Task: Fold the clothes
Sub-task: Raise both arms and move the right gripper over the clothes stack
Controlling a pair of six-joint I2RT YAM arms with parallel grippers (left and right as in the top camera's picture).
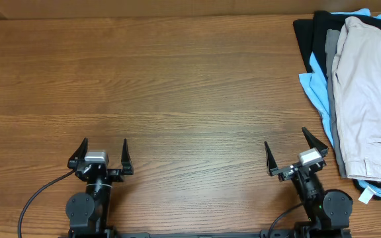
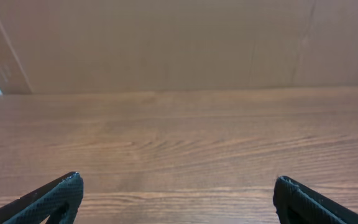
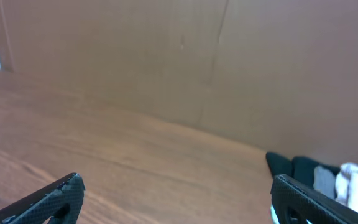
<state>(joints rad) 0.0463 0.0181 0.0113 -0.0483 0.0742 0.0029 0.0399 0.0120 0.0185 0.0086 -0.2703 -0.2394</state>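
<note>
The pale beige shorts (image 1: 370,92) lie on top of a pile of clothes at the far right of the table, partly cut off by the frame edge. A pale edge of them (image 3: 356,182) shows at the right of the right wrist view. My left gripper (image 1: 102,153) is open and empty near the front edge on the left, and it also shows in the left wrist view (image 2: 178,190). My right gripper (image 1: 295,153) is open and empty near the front edge, just left of the pile, and it also shows in the right wrist view (image 3: 178,190).
Under the shorts lie a grey garment (image 1: 332,53), a light-blue garment (image 1: 315,82) and a black garment (image 1: 307,39). The wooden table (image 1: 164,86) stretches to the left of the pile. A brown wall (image 2: 166,43) stands behind the table.
</note>
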